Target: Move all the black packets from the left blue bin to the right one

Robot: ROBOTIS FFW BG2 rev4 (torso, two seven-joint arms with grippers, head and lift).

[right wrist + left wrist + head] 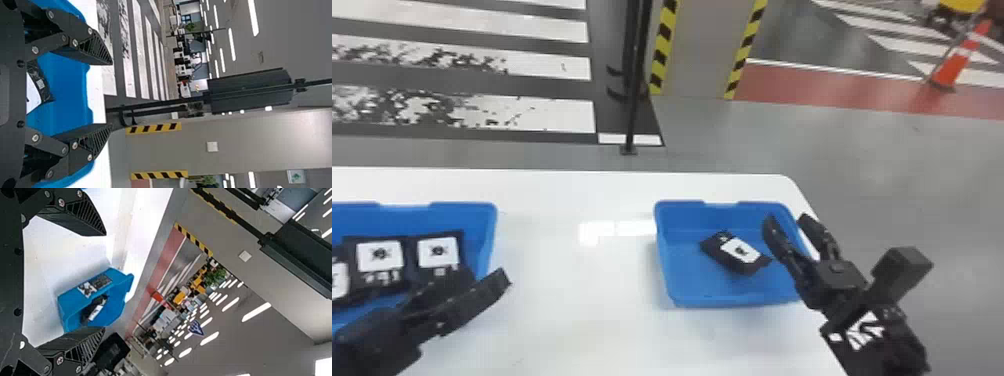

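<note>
In the head view, the left blue bin point(487, 225) holds several black packets point(438, 255) with white labels, lying side by side. My left gripper point(482, 280) is over that bin's near right corner; in the left wrist view, the left gripper point(103, 282) stands open with nothing between its fingers. One black packet point(742, 252) lies tilted in the right blue bin point(712, 300). My right gripper point(789, 225) is over that bin's right side, open and holding nothing. The right wrist view shows the right gripper point(111, 94) wide apart, with part of a packet point(39, 84) beyond it.
A white table point(572, 300) carries both bins, with a stretch of its top between them. Beyond its far edge stand a thin black post point(632, 100) and a pillar with yellow-black stripes point(702, 50). An orange cone point(952, 65) is far off at the right.
</note>
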